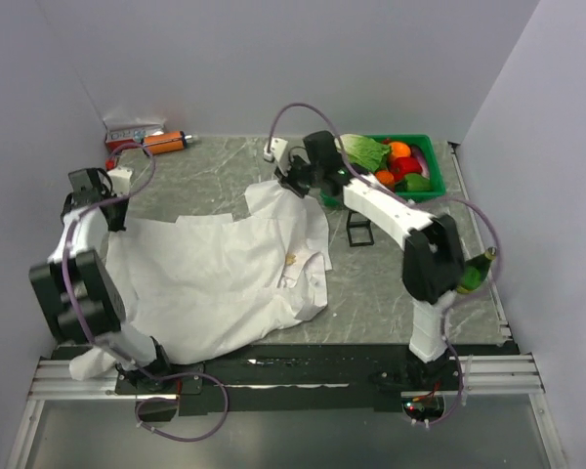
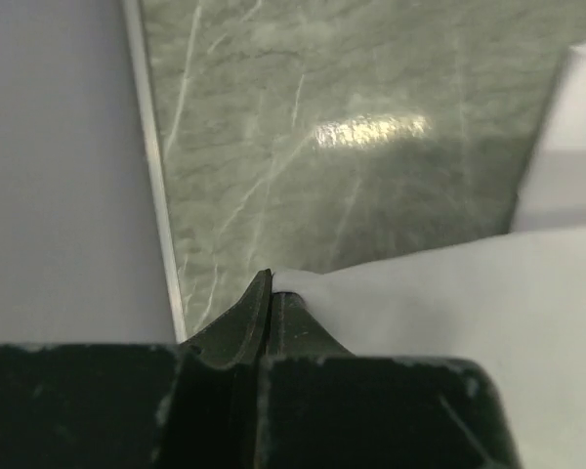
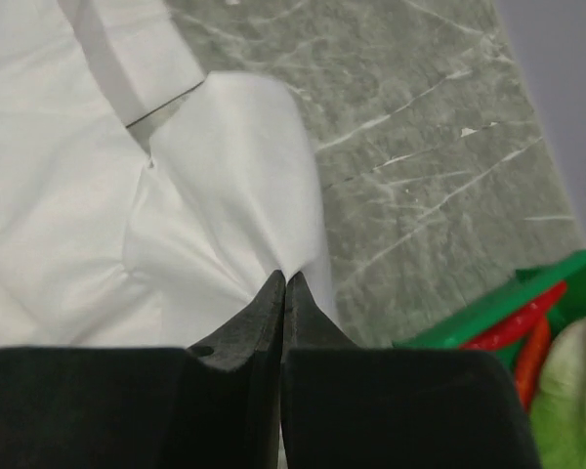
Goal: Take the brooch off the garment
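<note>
The garment (image 1: 205, 278) is a white shirt lying spread over the left and middle of the marble table. The brooch (image 1: 291, 259), a tiny gold-tan pin, sits on the shirt near its right edge, between the two arms. My left gripper (image 1: 112, 210) is shut on the shirt's far-left edge; in the left wrist view the jaws (image 2: 272, 283) pinch a fold of white cloth (image 2: 449, 293). My right gripper (image 1: 291, 181) is shut on the shirt's far-right corner, where its tips (image 3: 285, 278) bite bunched fabric (image 3: 176, 195). Neither wrist view shows the brooch.
A green basket (image 1: 410, 138) of vegetables stands at the back right, its rim (image 3: 488, 313) close to the right gripper. A small black stand (image 1: 359, 233) is right of the shirt. An orange-handled tool (image 1: 164, 142) and a box (image 1: 132, 129) lie at the back left. The table's left edge (image 2: 156, 195) runs beside the left gripper.
</note>
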`<state>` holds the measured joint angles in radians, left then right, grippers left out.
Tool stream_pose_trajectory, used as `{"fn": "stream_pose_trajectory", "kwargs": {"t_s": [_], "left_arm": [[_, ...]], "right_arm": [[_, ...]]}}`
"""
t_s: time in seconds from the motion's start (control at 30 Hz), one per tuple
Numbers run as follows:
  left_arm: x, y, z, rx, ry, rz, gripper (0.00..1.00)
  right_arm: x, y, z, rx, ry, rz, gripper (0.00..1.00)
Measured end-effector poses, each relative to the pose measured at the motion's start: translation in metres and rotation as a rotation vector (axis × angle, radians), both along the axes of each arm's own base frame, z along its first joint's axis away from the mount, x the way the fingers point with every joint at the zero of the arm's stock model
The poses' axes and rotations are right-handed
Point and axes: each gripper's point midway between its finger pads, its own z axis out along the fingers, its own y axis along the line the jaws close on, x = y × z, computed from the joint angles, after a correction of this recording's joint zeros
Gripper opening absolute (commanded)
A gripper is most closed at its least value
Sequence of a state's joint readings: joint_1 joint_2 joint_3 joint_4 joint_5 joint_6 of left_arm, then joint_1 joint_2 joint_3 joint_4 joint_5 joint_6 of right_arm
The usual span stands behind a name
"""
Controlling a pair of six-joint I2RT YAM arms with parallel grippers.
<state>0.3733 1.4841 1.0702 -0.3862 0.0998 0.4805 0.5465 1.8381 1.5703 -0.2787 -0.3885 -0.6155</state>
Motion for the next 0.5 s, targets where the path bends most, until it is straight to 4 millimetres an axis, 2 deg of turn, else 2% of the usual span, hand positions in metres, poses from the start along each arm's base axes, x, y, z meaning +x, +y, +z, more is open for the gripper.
{"fn": "stream_pose_trajectory", "kwargs": {"t_s": [0.07, 0.13, 0.17, 0.2, 0.27, 0.3, 0.33, 0.4, 0.43, 0.5], "left_arm": [[0.021, 0.011, -0.017, -0.012, 0.05, 0.021, 0.01], [0.046, 0.025, -0.019, -0.002, 0.042, 0.049, 0.01], [0.056, 0.031, -0.016, 0.009, 0.023, 0.06, 0.01], [0.065, 0.035, -0.01, 0.02, 0.001, 0.072, 0.01], [0.079, 0.046, 0.008, 0.047, -0.049, 0.104, 0.01], [0.085, 0.051, 0.017, 0.061, -0.073, 0.118, 0.12], [0.095, 0.057, 0.031, 0.076, -0.107, 0.135, 0.21], [0.113, 0.065, 0.051, 0.091, -0.159, 0.155, 0.34], [0.119, 0.067, 0.059, 0.097, -0.177, 0.161, 0.36], [0.128, 0.067, 0.065, 0.097, -0.195, 0.171, 0.46]], "right_arm": [[0.027, 0.01, -0.019, -0.007, 0.03, -0.024, 0.0], [0.058, 0.019, -0.031, -0.007, 0.036, -0.057, 0.01], [0.072, 0.022, -0.035, -0.008, 0.032, -0.077, 0.07], [0.083, 0.024, -0.039, -0.012, 0.033, -0.095, 0.24], [0.104, 0.026, -0.038, -0.009, 0.016, -0.137, 0.48], [0.111, 0.027, -0.036, -0.008, 0.008, -0.152, 0.64], [0.118, 0.027, -0.032, -0.005, -0.002, -0.17, 0.67], [0.124, 0.025, -0.022, 0.006, -0.015, -0.197, 0.7], [0.124, 0.024, -0.017, 0.015, -0.018, -0.204, 0.7], [0.121, 0.017, -0.009, 0.026, -0.022, -0.214, 0.67]]}}
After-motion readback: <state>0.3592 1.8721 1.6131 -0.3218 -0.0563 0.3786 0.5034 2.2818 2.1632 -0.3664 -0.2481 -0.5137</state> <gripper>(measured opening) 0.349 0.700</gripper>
